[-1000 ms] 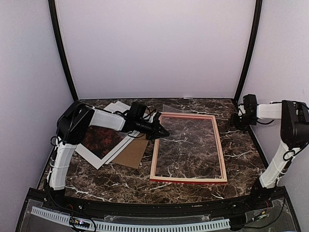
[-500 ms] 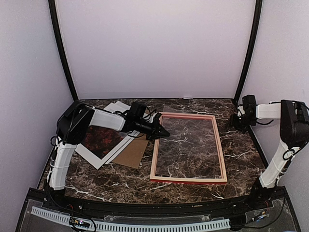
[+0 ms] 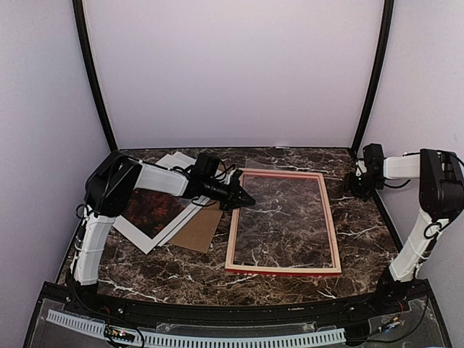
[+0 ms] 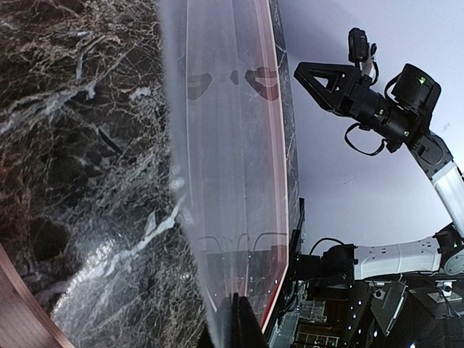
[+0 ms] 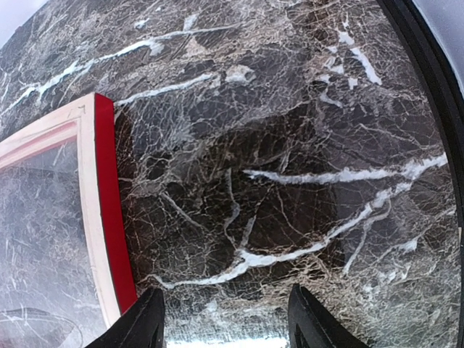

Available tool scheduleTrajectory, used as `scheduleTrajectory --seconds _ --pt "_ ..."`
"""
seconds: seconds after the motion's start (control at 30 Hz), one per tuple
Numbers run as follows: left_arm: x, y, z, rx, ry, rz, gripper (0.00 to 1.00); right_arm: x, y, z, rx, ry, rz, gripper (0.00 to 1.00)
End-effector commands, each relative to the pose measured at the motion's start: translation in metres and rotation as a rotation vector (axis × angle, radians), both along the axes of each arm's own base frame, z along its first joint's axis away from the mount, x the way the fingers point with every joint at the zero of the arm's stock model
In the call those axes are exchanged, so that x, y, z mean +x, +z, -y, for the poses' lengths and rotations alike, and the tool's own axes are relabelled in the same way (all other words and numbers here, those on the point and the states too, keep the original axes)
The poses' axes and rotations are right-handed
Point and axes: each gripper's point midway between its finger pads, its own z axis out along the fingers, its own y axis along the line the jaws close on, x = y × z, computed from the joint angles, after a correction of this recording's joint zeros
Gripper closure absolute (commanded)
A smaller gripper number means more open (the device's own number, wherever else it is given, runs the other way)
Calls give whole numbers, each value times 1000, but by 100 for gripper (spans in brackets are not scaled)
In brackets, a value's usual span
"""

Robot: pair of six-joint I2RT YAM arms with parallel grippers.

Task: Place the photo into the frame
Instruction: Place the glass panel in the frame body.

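The frame [image 3: 333,226] lies flat mid-table with its pale wood back up and a red edge at the front; its red side also shows in the right wrist view [image 5: 109,217]. The photo [image 3: 151,211], red-orange trees with a white margin, lies at the left under my left arm. My left gripper [image 3: 245,199] is shut on the left edge of a clear sheet [image 3: 286,210], which slants over the frame's opening. In the left wrist view the gripper [image 4: 243,322] pinches that clear sheet [image 4: 225,145]. My right gripper [image 3: 357,185] hovers open over bare marble right of the frame [image 5: 226,326].
A brown backing board [image 3: 200,229] lies between the photo and the frame. White sheets [image 3: 174,160] sit behind the photo. Black tent poles [image 3: 373,80] stand at the back corners. The right arm [image 4: 362,98] shows in the left wrist view.
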Motion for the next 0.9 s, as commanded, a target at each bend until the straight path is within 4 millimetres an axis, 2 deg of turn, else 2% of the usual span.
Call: scheduleTrajectory --seconds 0.0,0.33,0.87 --pt "-9 26 7 -40 -60 31 100 0 -4 -4 -1 18 -3 41" --pt "-7 24 6 -24 -58 44 100 -1 2 -7 -8 32 12 40" --pt "-8 17 2 -2 -60 37 100 -7 -2 -10 -18 44 -2 40"
